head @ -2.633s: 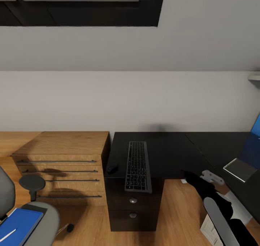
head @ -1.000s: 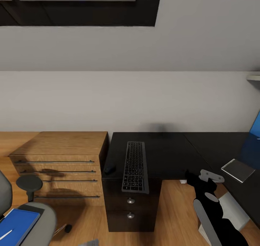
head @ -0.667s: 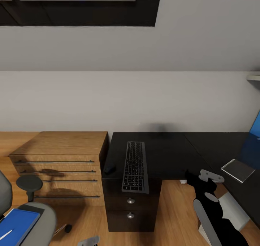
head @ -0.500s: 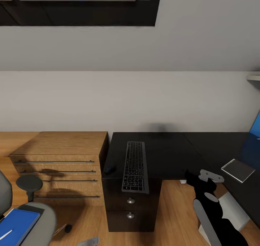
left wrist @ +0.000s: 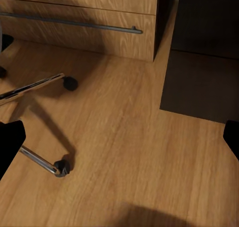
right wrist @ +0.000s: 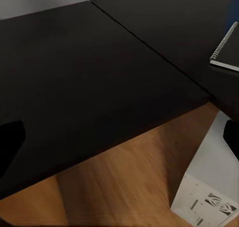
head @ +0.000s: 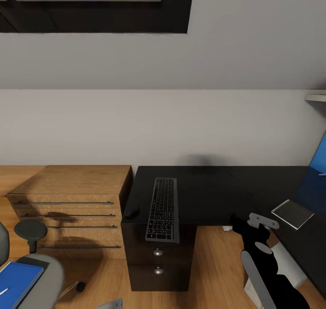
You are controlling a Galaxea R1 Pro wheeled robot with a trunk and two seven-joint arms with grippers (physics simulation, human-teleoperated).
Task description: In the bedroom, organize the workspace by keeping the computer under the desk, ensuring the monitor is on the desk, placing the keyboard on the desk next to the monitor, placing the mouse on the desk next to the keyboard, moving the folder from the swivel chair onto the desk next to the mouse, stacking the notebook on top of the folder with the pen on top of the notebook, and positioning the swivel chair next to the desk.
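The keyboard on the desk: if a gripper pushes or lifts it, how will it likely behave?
The keyboard looks slim and rigid, so probably stiff and light. It lies flat on the glossy black desk, so a push would likely slide it. One end overhangs the desk's front edge; pressing there might tip it off.

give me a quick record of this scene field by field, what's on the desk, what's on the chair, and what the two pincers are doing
desk: keyboard overhanging the front edge; mouse beside it; notebook on the right wing
swivel chair: holds the folder
computer: on the floor under the desk
left pincer: open, over bare floor near the chair's base
right pincer: open, empty, at the desk's front edge
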